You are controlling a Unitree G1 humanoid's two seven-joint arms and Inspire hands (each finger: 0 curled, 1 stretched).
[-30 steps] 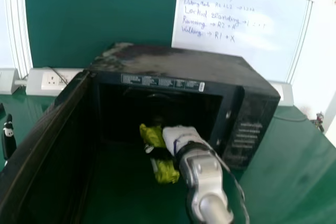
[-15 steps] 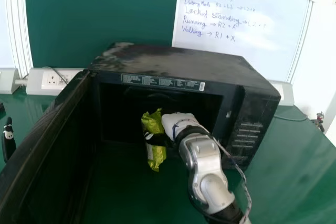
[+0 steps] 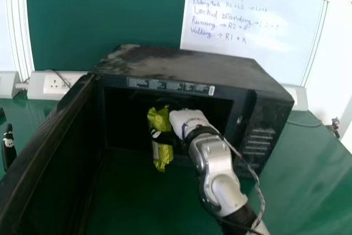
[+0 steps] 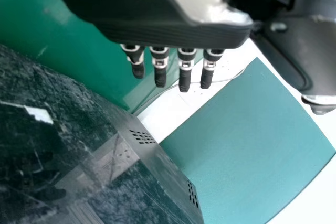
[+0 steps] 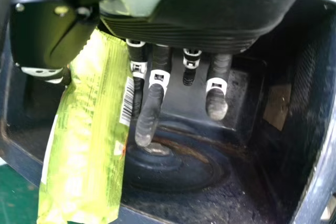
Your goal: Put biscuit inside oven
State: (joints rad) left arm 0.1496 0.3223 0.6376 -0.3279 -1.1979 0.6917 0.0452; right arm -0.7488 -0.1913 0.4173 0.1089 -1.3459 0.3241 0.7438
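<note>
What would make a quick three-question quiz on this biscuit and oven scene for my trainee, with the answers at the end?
1. True or false: the oven has its door standing open.
2. Which holds the biscuit packet? A: the left hand. B: the right hand. C: neither hand.
3. Fill in the missing word: the packet's wrapper is yellow-____.
Key: 1 true; 2 B; 3 green.

Right arm (image 3: pixel 215 174): slants in from the head view's lower right, wrist bent
Right hand (image 3: pixel 186 121): thumb and fingers (image 5: pixel 149 121) pinching, fingers slightly bent
Left hand (image 3: pixel 8 151): at the head view's left edge, fingers (image 4: pixel 185 80) loosely straight
</note>
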